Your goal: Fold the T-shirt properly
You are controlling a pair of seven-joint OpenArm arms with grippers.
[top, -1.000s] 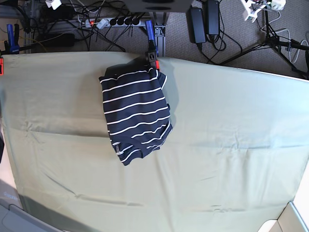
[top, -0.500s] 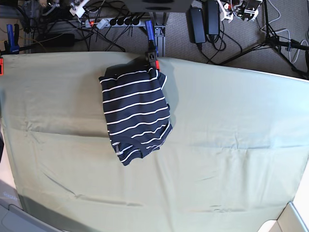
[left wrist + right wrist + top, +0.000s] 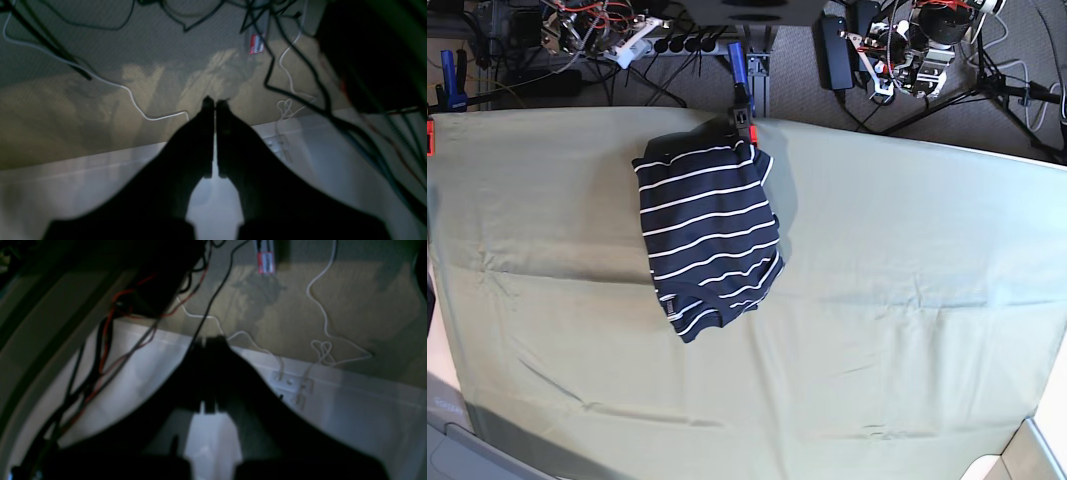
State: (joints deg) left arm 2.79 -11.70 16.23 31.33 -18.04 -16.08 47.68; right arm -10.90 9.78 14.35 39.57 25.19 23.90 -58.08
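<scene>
The T-shirt [image 3: 707,235], dark navy with thin white stripes, lies folded into a compact rectangle on the pale green tablecloth [image 3: 887,300], near the far edge and left of centre. Neither gripper touches it. My left gripper [image 3: 215,101] is shut and empty, with its dark fingers pressed together over the floor behind the table. My right gripper [image 3: 211,340] is also shut and empty over the floor. In the base view the left arm [image 3: 912,45] and the right arm [image 3: 592,25] hang beyond the table's far edge.
A blue clamp [image 3: 740,75] grips the far table edge just above the shirt, and another [image 3: 449,80] sits at the far left. Cables and a power strip [image 3: 667,45] lie on the floor behind. A grey bin corner [image 3: 1027,455] is at the front right.
Both arms have come further into the base view at the top, behind the far table edge. The folded shirt has not moved.
</scene>
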